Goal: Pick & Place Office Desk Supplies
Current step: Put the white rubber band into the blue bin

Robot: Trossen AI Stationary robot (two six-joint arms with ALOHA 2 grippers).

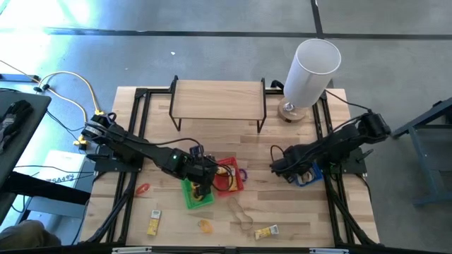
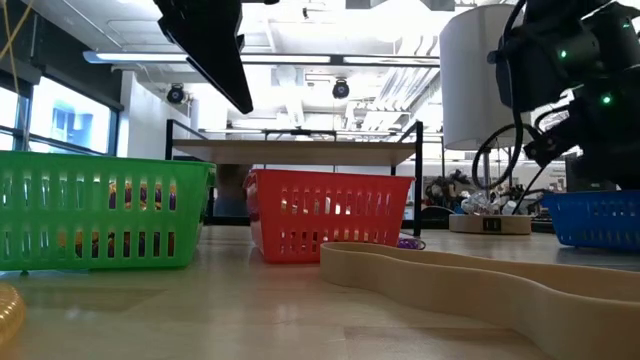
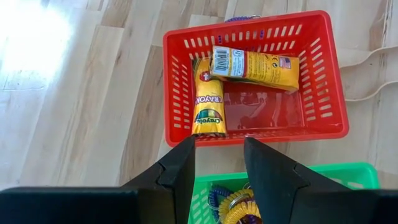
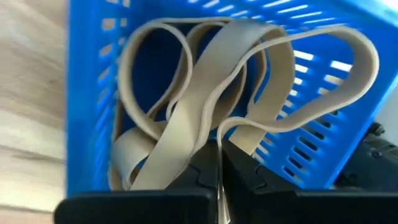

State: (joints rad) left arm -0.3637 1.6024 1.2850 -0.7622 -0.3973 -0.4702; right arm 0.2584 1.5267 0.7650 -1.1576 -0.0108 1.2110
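My right gripper (image 4: 219, 146) is shut on a tan rubber band (image 4: 205, 118) inside the blue basket (image 4: 93, 74), where other tan loops lie in a heap. In the high view this gripper (image 1: 291, 171) stands over the blue basket (image 1: 308, 176) at the table's right. My left gripper (image 3: 219, 143) hangs open with nothing in it, above the green basket's (image 3: 348, 174) far rim. That basket holds coiled rings (image 3: 233, 205). The red basket (image 3: 323, 118) beyond holds two yellow crayon packets (image 3: 208, 99). My right gripper pinches one strand of the rubber band (image 4: 219, 134) between its two shut fingers, coming from above and pointing steeply down into the blue basket. The band's loops spread slack beyond the fingers, among the other bands and against the basket wall.
Loose on the near table lie an orange ring (image 1: 143, 189), a yellow packet (image 1: 153, 222), a yellow ring (image 1: 205, 226), tan rubber bands (image 1: 240, 212) and another packet (image 1: 266, 231). A wooden shelf (image 1: 217, 99) and a tall white cylinder (image 1: 311, 70) stand at the far side.
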